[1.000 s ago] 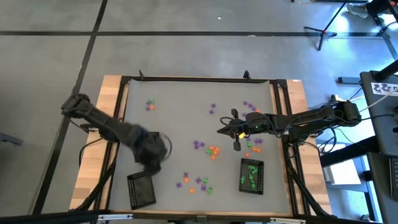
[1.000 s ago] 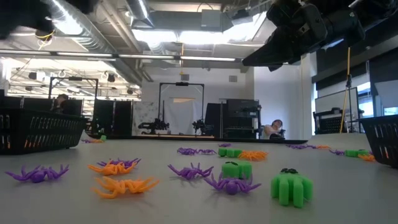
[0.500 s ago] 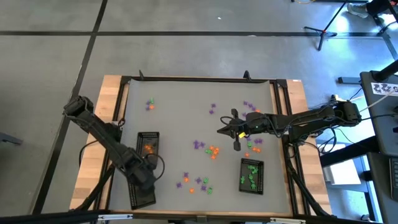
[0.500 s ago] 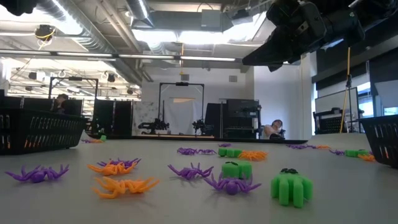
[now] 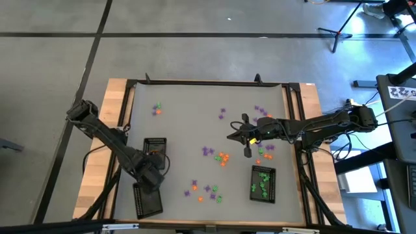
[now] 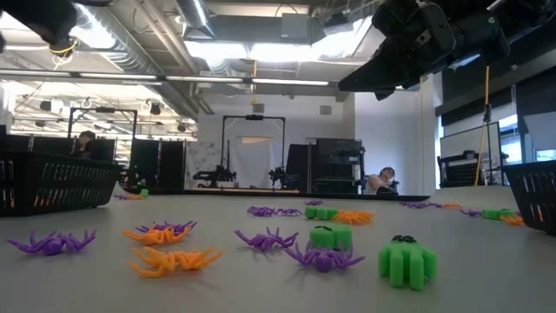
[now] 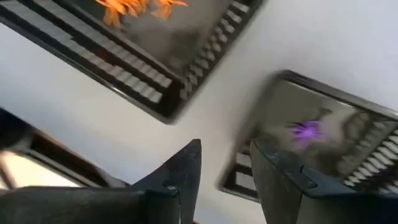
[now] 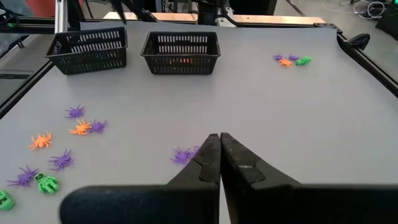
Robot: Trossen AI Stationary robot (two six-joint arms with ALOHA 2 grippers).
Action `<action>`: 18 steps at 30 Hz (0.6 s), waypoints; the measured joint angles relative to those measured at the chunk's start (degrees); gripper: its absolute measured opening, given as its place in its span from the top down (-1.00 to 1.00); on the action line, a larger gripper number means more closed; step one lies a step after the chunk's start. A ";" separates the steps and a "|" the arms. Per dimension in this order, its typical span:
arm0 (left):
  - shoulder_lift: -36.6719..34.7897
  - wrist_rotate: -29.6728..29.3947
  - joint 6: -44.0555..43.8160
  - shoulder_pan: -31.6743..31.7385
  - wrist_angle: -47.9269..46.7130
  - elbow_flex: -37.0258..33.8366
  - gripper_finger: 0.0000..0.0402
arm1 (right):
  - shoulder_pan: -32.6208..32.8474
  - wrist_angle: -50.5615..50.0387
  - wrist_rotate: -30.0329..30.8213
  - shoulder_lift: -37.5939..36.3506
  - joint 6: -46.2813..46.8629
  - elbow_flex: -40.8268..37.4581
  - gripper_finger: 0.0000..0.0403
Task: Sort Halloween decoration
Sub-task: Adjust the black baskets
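My left gripper (image 7: 227,165) stands parted, empty, above the trays. Purple spider (image 7: 306,130): judged light, springy; pinch its body.

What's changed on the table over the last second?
The left claw swung from beside the orange tray toward the near tray, where a purple trinket lies, and now stands open above the gap between them. The right claw stayed shut mid-table; the loose trinkets and the green tray have not moved.

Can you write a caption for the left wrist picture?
Left gripper open above two black trays: one holding orange toys, one holding a purple spider.
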 joint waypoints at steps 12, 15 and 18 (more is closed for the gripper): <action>0.00 -0.32 20.90 2.98 15.95 -6.80 0.36 | 0.00 -0.21 0.00 0.00 -0.02 0.00 0.97; 0.00 0.37 22.17 2.98 16.45 -8.15 0.36 | 0.00 -0.50 0.00 0.00 -0.02 0.00 0.97; 0.00 -0.28 23.89 2.73 16.47 -8.67 0.36 | -0.02 -0.48 0.00 0.00 -0.40 0.00 0.97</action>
